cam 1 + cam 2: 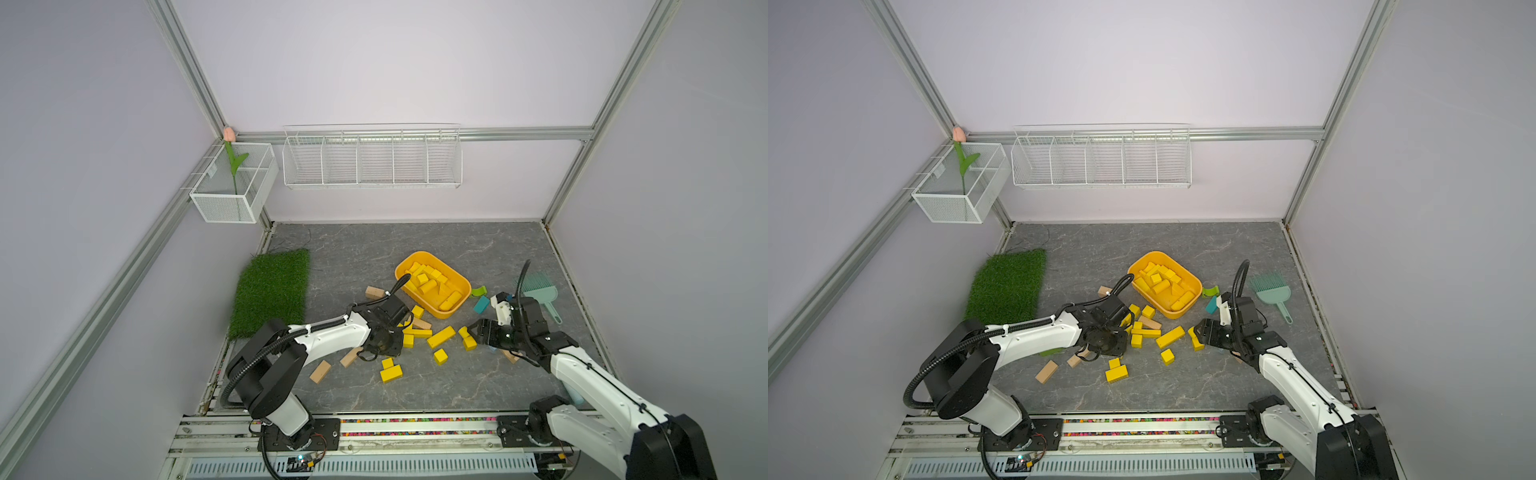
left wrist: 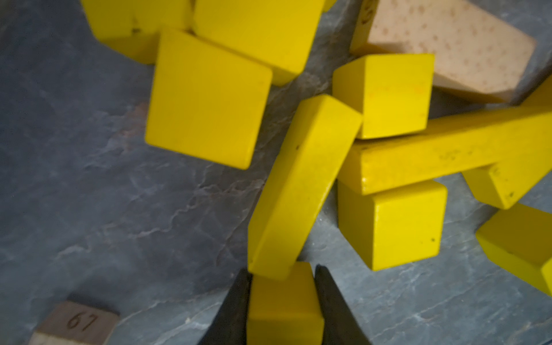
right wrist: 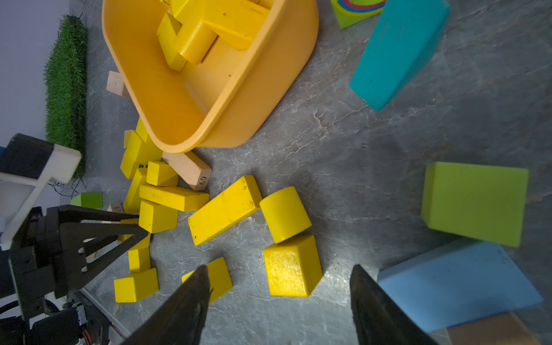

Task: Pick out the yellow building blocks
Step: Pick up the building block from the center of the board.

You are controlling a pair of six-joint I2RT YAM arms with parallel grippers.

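Several yellow building blocks lie loose on the grey floor, among them a long bar (image 1: 441,336), a cube (image 1: 440,356) and a cylinder (image 3: 285,213). More fill the yellow-orange tub (image 1: 468,286). In the left wrist view my left gripper (image 2: 283,268) is shut on a small yellow block (image 2: 283,310), with both fingers against its sides; a tilted yellow bar (image 2: 301,185) rests over the block's far end. My right gripper (image 3: 280,267) stands open just above the floor, and a yellow block (image 3: 292,265) lies ahead between its fingertips, untouched.
Tan wooden blocks (image 1: 320,371) (image 3: 188,168) lie among the yellow ones. A teal block (image 1: 481,304), a green block (image 3: 475,203) and a light blue block (image 3: 457,286) lie near my right gripper. A teal dustpan (image 1: 538,291) lies at the right, a grass mat (image 1: 270,286) at the left.
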